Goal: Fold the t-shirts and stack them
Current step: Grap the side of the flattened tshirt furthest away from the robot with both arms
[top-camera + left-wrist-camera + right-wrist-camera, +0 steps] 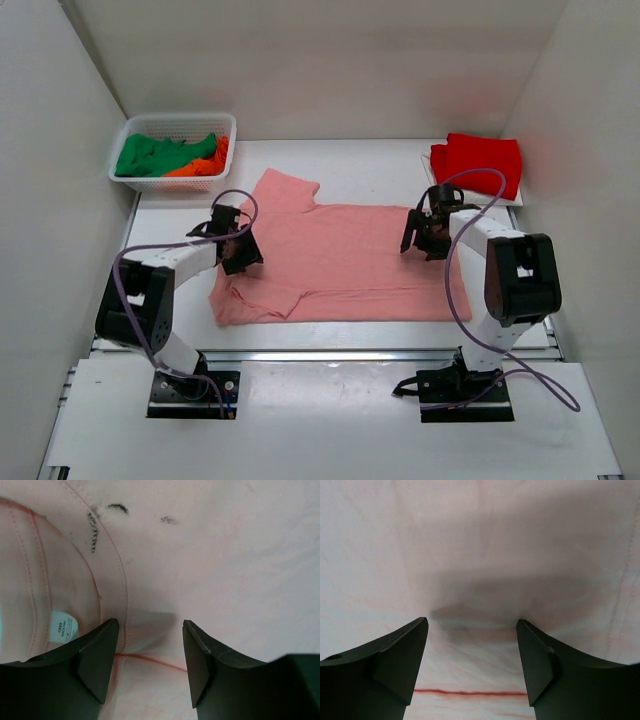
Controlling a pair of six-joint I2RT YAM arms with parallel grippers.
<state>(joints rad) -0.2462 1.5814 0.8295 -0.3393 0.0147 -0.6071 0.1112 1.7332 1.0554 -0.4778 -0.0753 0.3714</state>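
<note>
A salmon-pink t-shirt (340,262) lies spread across the table, partly folded, with one sleeve pointing to the back left. My left gripper (236,247) hovers over its left end near the collar, jaws open and holding nothing; the left wrist view shows the collar seam and a white label (64,628) on the pink cloth (210,565). Over the shirt's right end my right gripper (424,232) stands open, with bare pink cloth (480,555) between its fingers. A folded bright red t-shirt (478,162) lies at the back right. Green (160,155) and orange (198,165) t-shirts sit in the basket.
A white mesh basket (175,125) stands at the back left corner. White walls close in the table on three sides. Purple cables loop off both arms above the table.
</note>
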